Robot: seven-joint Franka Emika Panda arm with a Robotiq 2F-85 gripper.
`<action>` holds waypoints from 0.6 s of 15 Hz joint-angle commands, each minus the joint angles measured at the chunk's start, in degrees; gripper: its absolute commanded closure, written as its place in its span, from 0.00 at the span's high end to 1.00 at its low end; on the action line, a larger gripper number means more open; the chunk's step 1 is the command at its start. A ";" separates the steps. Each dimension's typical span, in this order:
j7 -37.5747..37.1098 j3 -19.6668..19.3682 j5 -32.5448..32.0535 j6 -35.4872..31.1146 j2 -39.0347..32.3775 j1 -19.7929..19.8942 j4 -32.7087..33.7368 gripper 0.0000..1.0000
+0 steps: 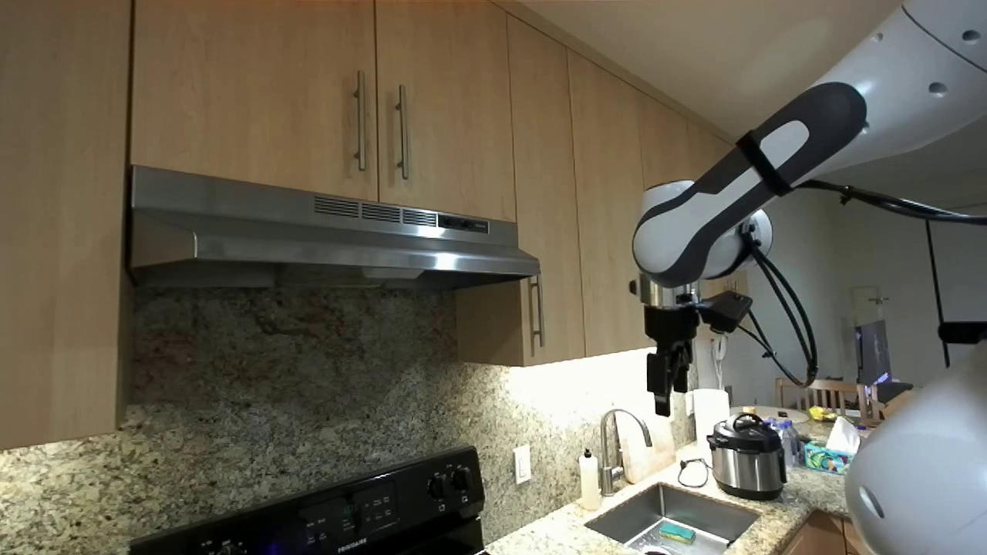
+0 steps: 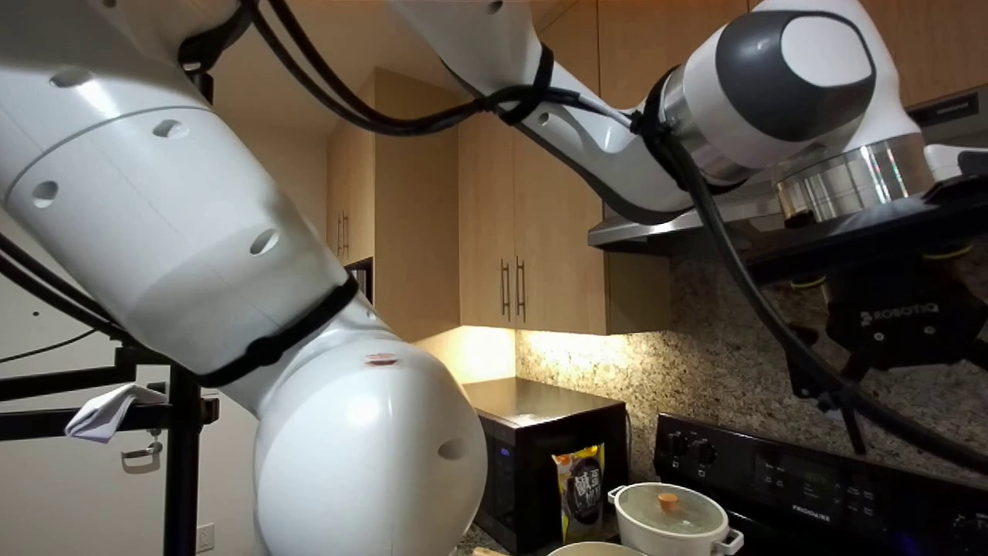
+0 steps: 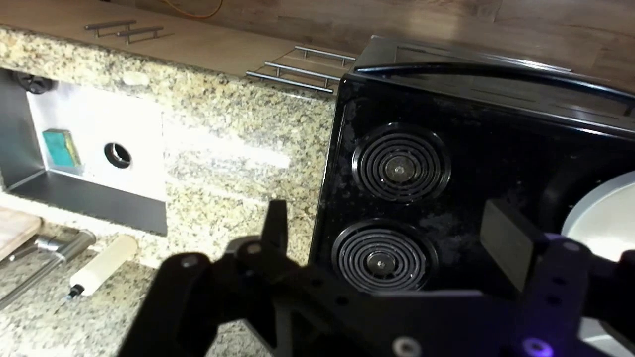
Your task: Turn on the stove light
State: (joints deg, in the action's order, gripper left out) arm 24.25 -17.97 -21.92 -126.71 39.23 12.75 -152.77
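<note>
Hood (image 1: 331,231) of brushed steel is fixed beneath two doors (image 1: 254,92) at left in an exterior view, with vents (image 1: 378,212) and a small dark control strip (image 1: 463,224) toward the right of its front. The light (image 1: 392,273) sits in its underside as a pale, dull rectangle, and the stone wall (image 1: 308,354) below is in shade. Farther right, the wall above the sink (image 1: 698,512) is brightly lit.

The arm (image 1: 817,131) extends from the right, and the gripper (image 3: 389,223) points down, apart from the hood. Its fingers stand wide apart, as the wrist view shows; past them lie the stove (image 3: 476,158), with two coil burners (image 3: 400,168), and the counter (image 3: 238,99) at left.

Below the hood, the stove's black panel (image 1: 347,505) runs along the wall, two knobs (image 1: 438,485) at its right end. A sponge (image 1: 677,533) lies in the sink. A bottle (image 1: 590,484) stands just beside the faucet (image 1: 608,479), both on the wall side of the sink, and a cooker (image 1: 748,466) stands on the counter at the sink's right.

In an exterior view a microwave (image 2: 536,459) stands left of the stove, a bag (image 2: 583,494) upright just beside it; whether they touch I cannot tell. A lidded pot (image 2: 664,533) sits near the panel's left end. At the right edge of the wrist view shows part of a white vessel (image 3: 605,213), pot or pan I cannot tell.
</note>
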 commanded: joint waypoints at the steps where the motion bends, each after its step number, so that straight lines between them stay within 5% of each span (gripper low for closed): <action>1: -0.08 2.15 -0.48 -2.04 0.55 -0.79 2.93 1.00; 9: -0.50 2.50 1.64 -6.77 2.11 -2.80 8.49 1.00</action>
State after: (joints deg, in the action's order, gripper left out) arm 23.72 -15.18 -21.65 -131.30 40.36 10.95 -144.75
